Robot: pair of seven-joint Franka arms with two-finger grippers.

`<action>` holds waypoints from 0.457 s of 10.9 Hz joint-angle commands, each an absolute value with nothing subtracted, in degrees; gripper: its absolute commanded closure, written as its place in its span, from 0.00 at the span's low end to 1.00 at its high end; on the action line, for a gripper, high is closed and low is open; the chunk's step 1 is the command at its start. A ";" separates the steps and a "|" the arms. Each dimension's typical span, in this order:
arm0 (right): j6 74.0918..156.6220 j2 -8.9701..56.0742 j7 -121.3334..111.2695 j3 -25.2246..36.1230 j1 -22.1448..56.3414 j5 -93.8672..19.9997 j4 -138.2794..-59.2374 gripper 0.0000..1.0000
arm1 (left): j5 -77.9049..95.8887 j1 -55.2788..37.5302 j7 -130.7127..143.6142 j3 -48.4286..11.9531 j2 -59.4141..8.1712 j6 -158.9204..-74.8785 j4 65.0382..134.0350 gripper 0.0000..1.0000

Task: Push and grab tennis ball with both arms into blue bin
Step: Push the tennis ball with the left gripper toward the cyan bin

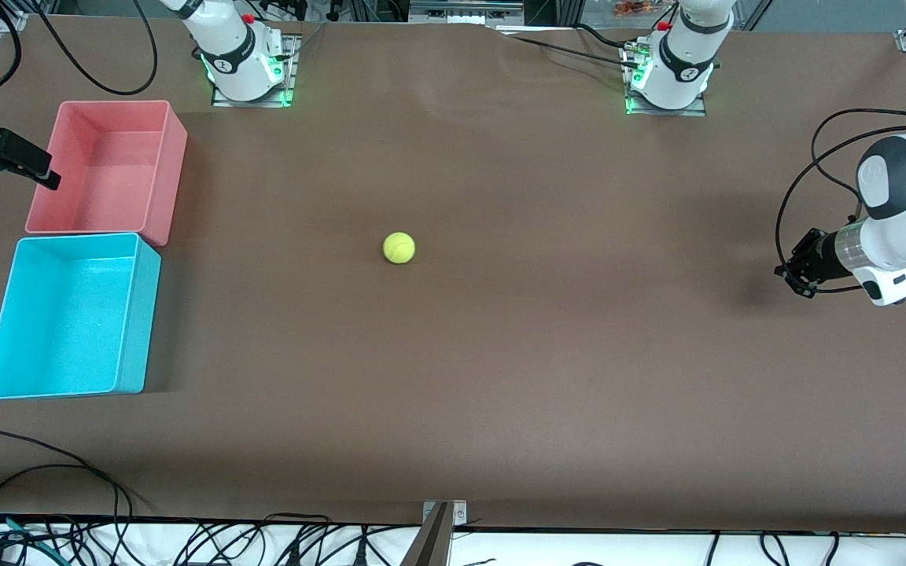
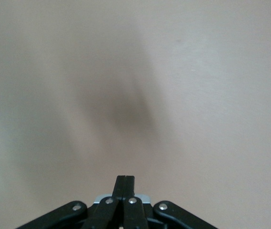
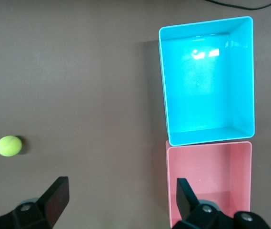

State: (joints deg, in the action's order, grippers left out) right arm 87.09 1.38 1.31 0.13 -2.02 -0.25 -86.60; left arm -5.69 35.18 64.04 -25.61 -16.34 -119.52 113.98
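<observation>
The tennis ball (image 1: 399,247) (image 3: 8,145), yellow-green, rests alone on the brown cloth in the middle of the table. The blue bin (image 1: 142,314) (image 3: 164,81) stands with nothing in it at the right arm's end of the table, well apart from the ball. My right gripper (image 1: 44,174) (image 3: 121,186) hangs open high beside the pink bin, one finger over that bin's edge, holding nothing. My left gripper (image 1: 791,277) (image 2: 125,180) is shut on nothing, low over bare cloth at the left arm's end, pointing nearly straight down, a long way from the ball.
A pink bin (image 1: 174,173) (image 3: 209,191) of the same shape touches the blue bin, farther from the front camera. Cables (image 1: 68,472) trail along the table's front edge, and a metal bracket (image 1: 437,534) stands at its middle.
</observation>
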 commanded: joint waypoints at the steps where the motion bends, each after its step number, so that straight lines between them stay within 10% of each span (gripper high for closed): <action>1: 86.22 2.99 1.23 0.09 -2.11 -0.97 -85.61 0.00 | -7.74 34.37 59.25 -30.39 -14.33 -109.81 106.99 1.00; 3: 86.22 3.16 1.32 0.00 -1.94 -0.97 -85.61 0.00 | -7.91 34.45 57.41 -34.96 -13.80 -106.54 102.68 1.00; 5: 86.13 3.52 1.41 -0.09 -1.93 -1.14 -85.61 0.00 | -7.39 34.37 47.15 -36.38 -13.01 -105.03 99.50 0.76</action>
